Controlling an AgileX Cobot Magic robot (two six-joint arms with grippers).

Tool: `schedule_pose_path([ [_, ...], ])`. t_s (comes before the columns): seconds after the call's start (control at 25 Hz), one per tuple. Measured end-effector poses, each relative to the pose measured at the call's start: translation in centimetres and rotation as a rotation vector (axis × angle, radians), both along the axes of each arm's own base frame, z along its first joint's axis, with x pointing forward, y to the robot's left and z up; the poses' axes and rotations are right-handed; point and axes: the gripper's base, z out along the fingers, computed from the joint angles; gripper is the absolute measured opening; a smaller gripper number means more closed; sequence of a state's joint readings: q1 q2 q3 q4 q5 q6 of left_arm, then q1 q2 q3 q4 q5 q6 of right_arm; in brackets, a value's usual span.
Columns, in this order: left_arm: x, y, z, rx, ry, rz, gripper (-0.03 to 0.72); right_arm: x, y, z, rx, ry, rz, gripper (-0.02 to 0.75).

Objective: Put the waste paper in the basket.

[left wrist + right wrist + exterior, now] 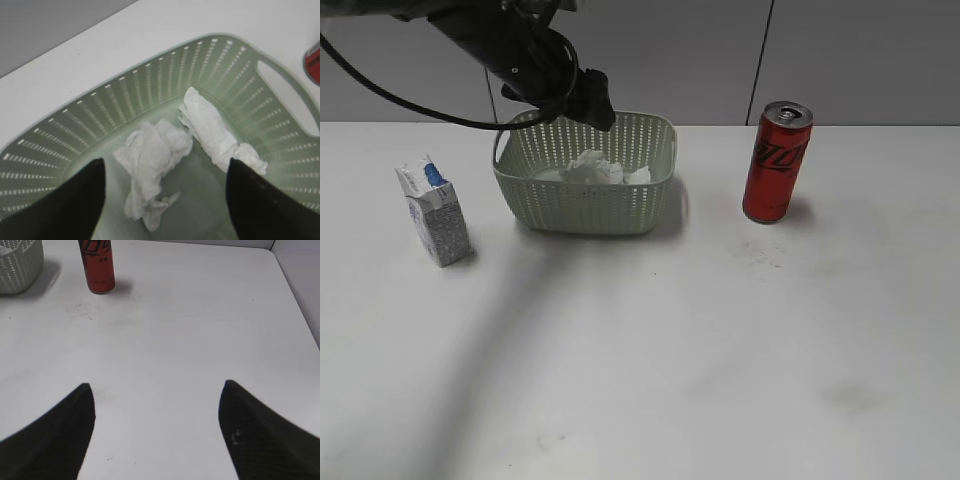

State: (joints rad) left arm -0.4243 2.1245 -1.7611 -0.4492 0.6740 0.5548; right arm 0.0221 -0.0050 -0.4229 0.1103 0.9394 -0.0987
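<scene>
The sage-green basket [582,205] stands at the back of the table, left of centre. White waste paper wads [592,167] lie inside it. In the left wrist view two wads show on the basket [150,85] floor: a crumpled one [152,157] and a longer rolled one [212,130]. My left gripper [595,105] hangs over the basket's back rim; its jaws [165,167] are open and empty above the paper. My right gripper [157,387] is open and empty over bare table, out of the exterior view.
A red can [776,162] stands right of the basket, also in the right wrist view [97,265]. A white-and-blue speckled carton [435,210] stands left of the basket. The table's right edge [300,305] shows in the right wrist view.
</scene>
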Motion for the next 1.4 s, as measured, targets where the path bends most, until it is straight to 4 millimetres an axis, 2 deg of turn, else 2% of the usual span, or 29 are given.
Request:
schedule_pose_path([
  [0.16, -0.5, 0.3, 1.6, -0.017, -0.001, -0.006, 0.68, 0.0, 0.0, 0.0, 0.0, 0.0, 0.0, 0.584],
  [0.32, -1.0, 2.3, 5.3, -0.018, -0.061, 0.039, 0.669, 0.0, 0.0, 0.0, 0.0, 0.0, 0.0, 0.583],
  [0.44, -1.2, 5.7, 7.8, 0.09, -0.088, 0.161, 0.641, 0.0, 0.0, 0.0, 0.0, 0.0, 0.0, 0.583],
  [0.6, -2.5, 10.5, 10.3, 0.271, -0.057, 0.312, 0.625, 0.0, 0.0, 0.0, 0.0, 0.0, 0.0, 0.583],
  [0.84, -5.0, 16.4, 14.3, 0.258, -0.021, 0.47, 0.617, 0.0, 0.0, 0.0, 0.0, 0.0, 0.0, 0.584],
  [0.96, -6.6, 20.0, 15.3, 0.244, -0.002, 0.563, 0.613, 0.0, 0.0, 0.0, 0.0, 0.0, 0.0, 0.584],
  [1.04, -8.0, 21.7, 15.1, 0.232, 0.032, 0.61, 0.611, 0.0, 0.0, 0.0, 0.0, 0.0, 0.0, 0.584],
  [1.16, -10.9, 23.0, 14.1, 0.227, 0.105, 0.644, 0.605, 0.0, 0.0, 0.0, 0.0, 0.0, 0.0, 0.584],
  [1.4, -17.8, 23.0, 11.1, 0.227, 0.199, 0.652, 0.593, 0.0, 0.0, 0.0, 0.0, 0.0, 0.0, 0.583],
])
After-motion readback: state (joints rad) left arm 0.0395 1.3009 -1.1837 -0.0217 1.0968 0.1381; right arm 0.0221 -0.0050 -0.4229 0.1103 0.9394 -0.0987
